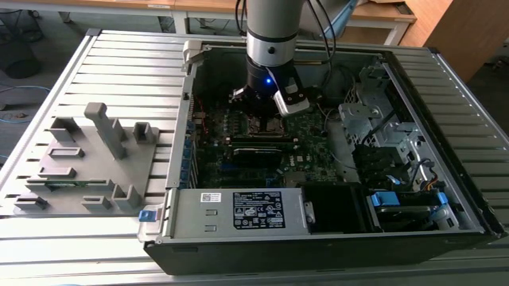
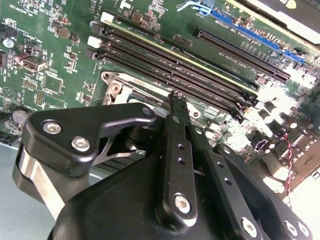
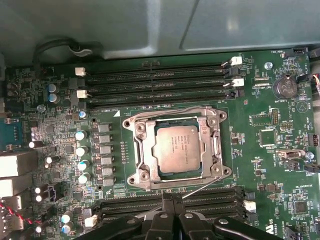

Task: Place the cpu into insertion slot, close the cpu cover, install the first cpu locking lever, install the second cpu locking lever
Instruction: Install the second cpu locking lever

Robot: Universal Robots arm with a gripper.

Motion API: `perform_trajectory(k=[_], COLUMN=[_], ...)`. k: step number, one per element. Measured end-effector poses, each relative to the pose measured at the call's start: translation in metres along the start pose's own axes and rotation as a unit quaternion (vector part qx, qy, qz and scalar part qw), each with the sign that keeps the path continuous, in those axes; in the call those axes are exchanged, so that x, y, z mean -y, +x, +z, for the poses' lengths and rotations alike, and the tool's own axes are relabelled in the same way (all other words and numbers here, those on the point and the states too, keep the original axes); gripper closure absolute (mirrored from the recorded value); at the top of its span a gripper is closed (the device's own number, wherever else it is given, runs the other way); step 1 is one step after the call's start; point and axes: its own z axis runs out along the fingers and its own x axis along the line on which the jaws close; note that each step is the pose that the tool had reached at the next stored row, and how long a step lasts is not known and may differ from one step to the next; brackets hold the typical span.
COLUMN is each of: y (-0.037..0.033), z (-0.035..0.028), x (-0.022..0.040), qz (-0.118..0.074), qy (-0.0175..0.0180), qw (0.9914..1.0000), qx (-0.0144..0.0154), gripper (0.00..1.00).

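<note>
Open computer case [image 1: 445, 179] on slatted table [image 1: 119, 53], tool [image 3: 172, 217] above motherboard [image 3: 260, 150]

Dim exterior view; wrist views brighter, sharp.

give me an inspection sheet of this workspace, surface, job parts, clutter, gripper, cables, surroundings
Surface: slatted metal table carrying an open computer case.
Job's things: cpu seated in the insertion slot; cpu cover lies flat around it.
Clutter: grey fixture tray at the exterior view's left.
Grippers: gripper fingers together, low over the memory slots.
Cables: black cables along the arm.
Surroundings: wooden desks behind.
</note>
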Motion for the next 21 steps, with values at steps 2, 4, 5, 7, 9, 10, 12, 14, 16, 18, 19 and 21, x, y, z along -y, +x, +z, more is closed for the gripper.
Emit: perform_trajectory(k=[2,4,5,7,9,10,12,14,16,18,19,21], y=[0.0,0.0,0.0,0.0003,0.0008,0.0009,0.001,0.001,0.0011,0.0016,0.0017,0.0017], z=[0.0,0.0002,0.0008,0.0023,0.0037,0.0041,0.0043,0.0044,0.0047,0.0053,0.0055,0.0055], x=[0.0,0.0,0.0,0.0002,0.0002,0.0003,0.0004,0.0003,0.0003,0.0004,0.0004,0.0004], qz=[0.0,0.0,0.0,0.0,0.0,0.0,0.0,0.0,0.0,0.0,0.0,0.0], qy=[0.0,0.0,-0.0002,0.0,-0.0001,0.0,0.0001,0.0,-0.0001,-0.0001,0.0,0.0001], qw=[1.0,1.0,1.0,1.0,1.0,1.0,1.0,1.0,1.0,1.0,1.0,1.0], qx=[0.0,0.0,0.0001,0.0,0.0,0.0,-0.0001,0.0,0.0,0.0,0.0,0.0], gripper=[0.89,0.89,0.89,0.89,0.89,0.89,0.89,0.89,0.89,0.89,0.89,0.89])
